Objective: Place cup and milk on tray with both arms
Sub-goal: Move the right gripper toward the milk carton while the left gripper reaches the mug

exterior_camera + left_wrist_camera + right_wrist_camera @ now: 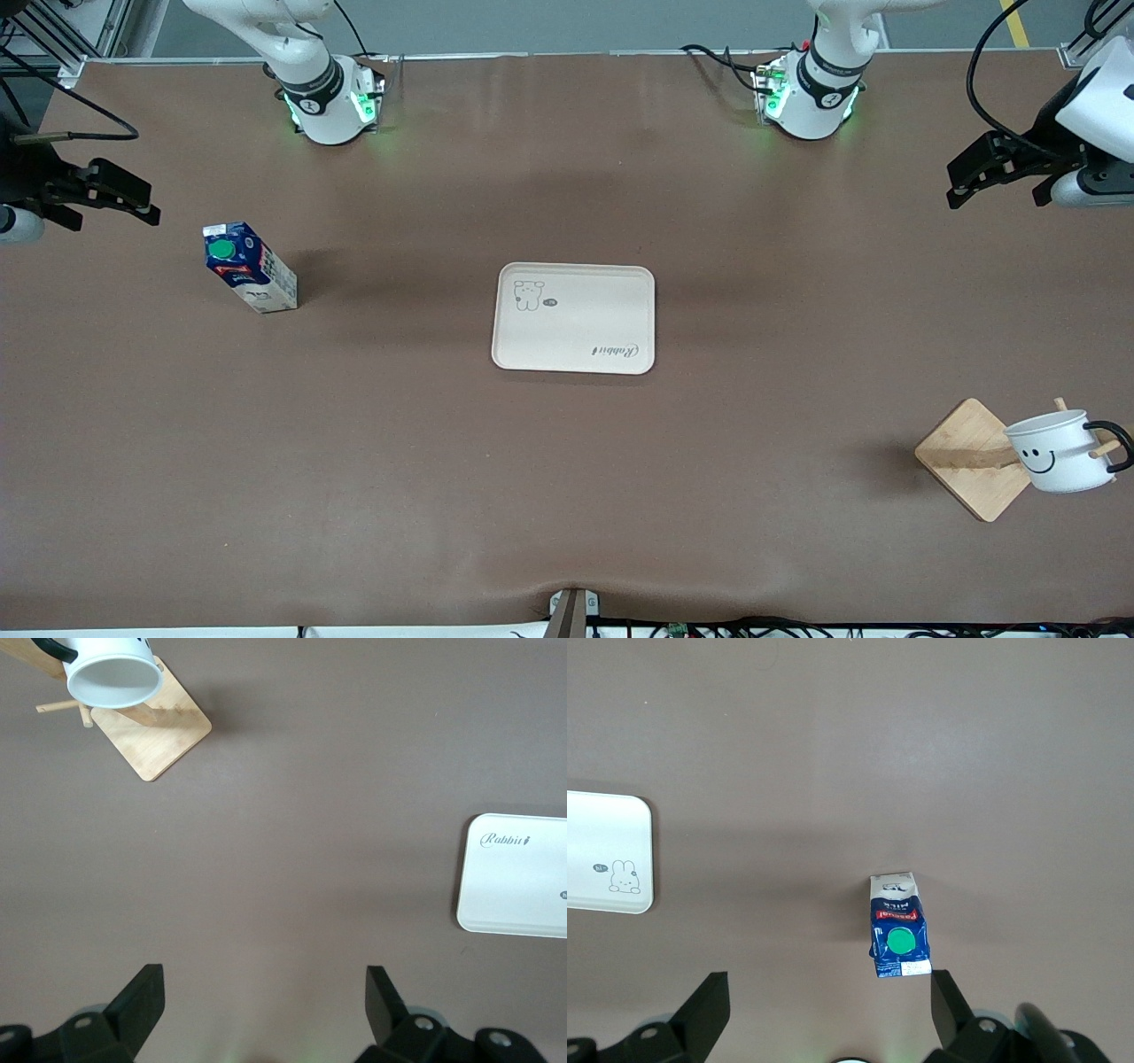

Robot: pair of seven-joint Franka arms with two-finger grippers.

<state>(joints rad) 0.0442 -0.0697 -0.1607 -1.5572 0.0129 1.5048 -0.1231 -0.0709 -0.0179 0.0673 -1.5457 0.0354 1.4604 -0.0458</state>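
The milk (251, 279) is an upright carton with a dark blue top and a green cap, standing toward the right arm's end of the table. It also shows in the right wrist view (897, 937). The cream tray (611, 301) lies flat at the table's middle and holds nothing. The white smiley cup (1059, 452) hangs tilted on a peg of a wooden rack toward the left arm's end, nearer the front camera. My right gripper (111, 206) is open and empty, raised beside the milk. My left gripper (997, 188) is open and empty, raised at its end of the table.
The square wooden rack base (970, 456) stands under the cup and shows in the left wrist view (155, 731) below the cup (111, 673). A tray corner shows in each wrist view (514, 886) (607, 855). Brown table mat surrounds the tray.
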